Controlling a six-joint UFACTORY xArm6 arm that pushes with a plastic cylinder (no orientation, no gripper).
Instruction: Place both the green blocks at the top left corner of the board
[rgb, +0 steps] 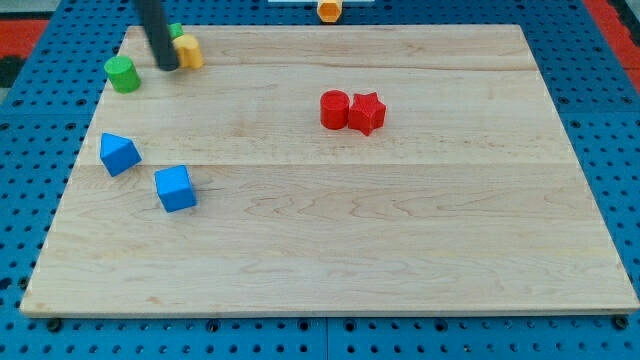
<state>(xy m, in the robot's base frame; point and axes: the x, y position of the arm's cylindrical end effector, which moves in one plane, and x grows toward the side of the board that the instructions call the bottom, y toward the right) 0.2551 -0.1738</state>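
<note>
A green cylinder (122, 73) stands near the board's top left corner. A second green block (175, 31) shows only as a sliver behind my rod, just above a yellow block (189, 50); its shape cannot be made out. My tip (168, 66) rests on the board right of the green cylinder, touching the yellow block's lower left side. The rod rises from there toward the view's top edge.
A red cylinder (334, 108) and a red star (367, 112) sit touching right of the board's middle. Two blue blocks (119, 153) (175, 188) lie at the left. An orange block (329, 10) sits off the wooden board (400, 250), at the view's top.
</note>
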